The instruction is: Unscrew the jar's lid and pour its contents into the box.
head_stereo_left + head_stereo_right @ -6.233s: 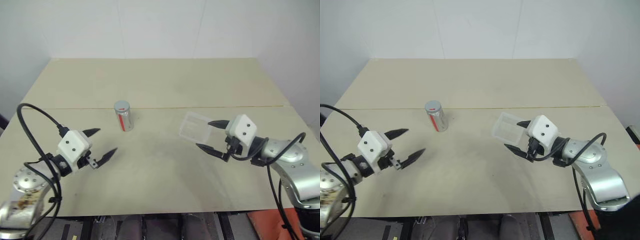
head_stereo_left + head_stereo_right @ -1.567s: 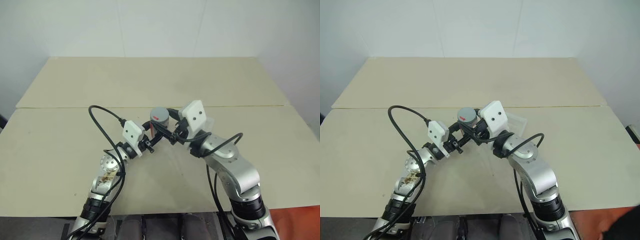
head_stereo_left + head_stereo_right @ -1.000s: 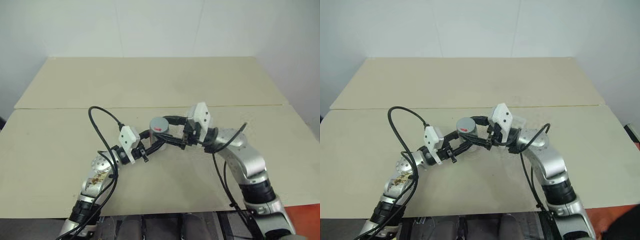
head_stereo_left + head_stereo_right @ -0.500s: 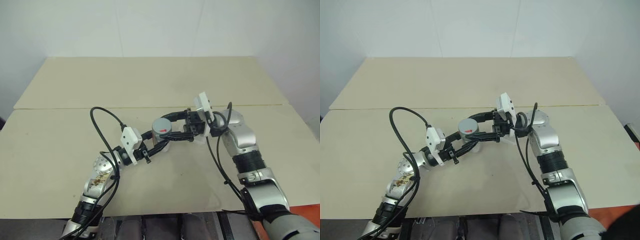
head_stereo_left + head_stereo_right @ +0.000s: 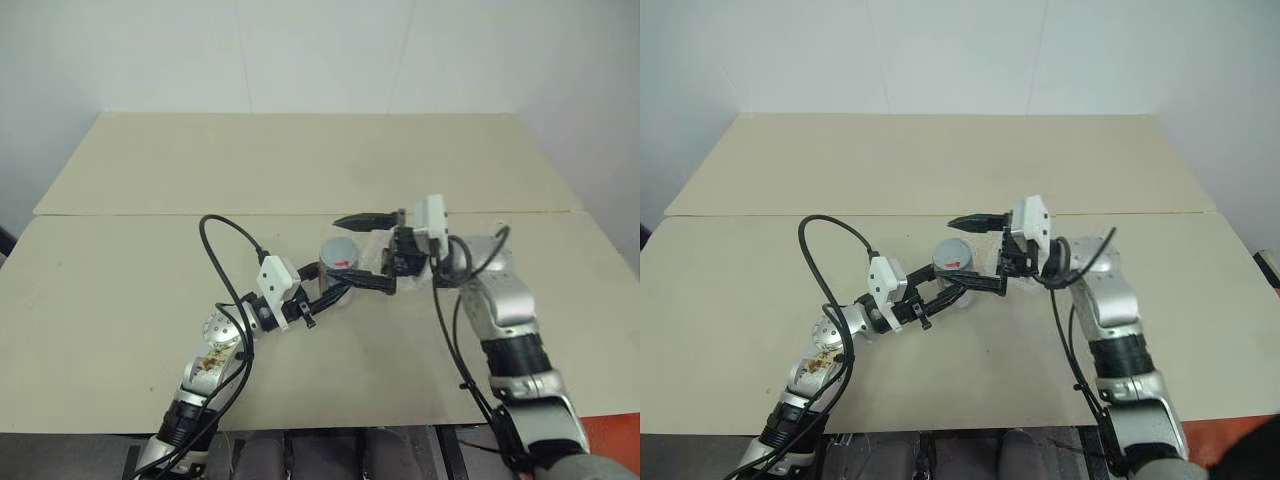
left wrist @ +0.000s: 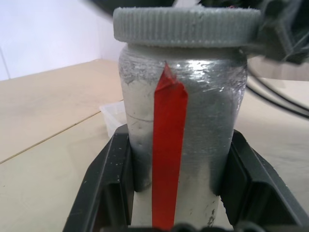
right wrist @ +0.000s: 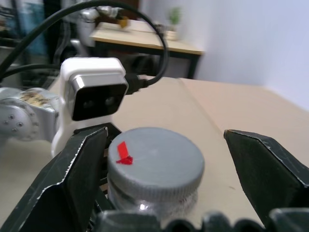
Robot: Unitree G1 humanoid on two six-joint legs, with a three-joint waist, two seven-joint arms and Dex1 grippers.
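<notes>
The left gripper's (image 5: 940,288) two black fingers (image 6: 108,183) pinch the body of the jar (image 6: 181,135), one on each side, holding it upright above the tan table (image 5: 300,160). The right gripper's (image 5: 985,250) fingers (image 7: 265,164) are spread wide to either side of the grey ribbed lid (image 7: 154,162), touching neither edge; the lid sits on the jar. One red stripe runs down the jar; a small red mark sits on the lid. One clear plastic box (image 5: 385,250) lies just to the right of the jar, partly hidden by the right gripper. Black cables loop from both wrists.
</notes>
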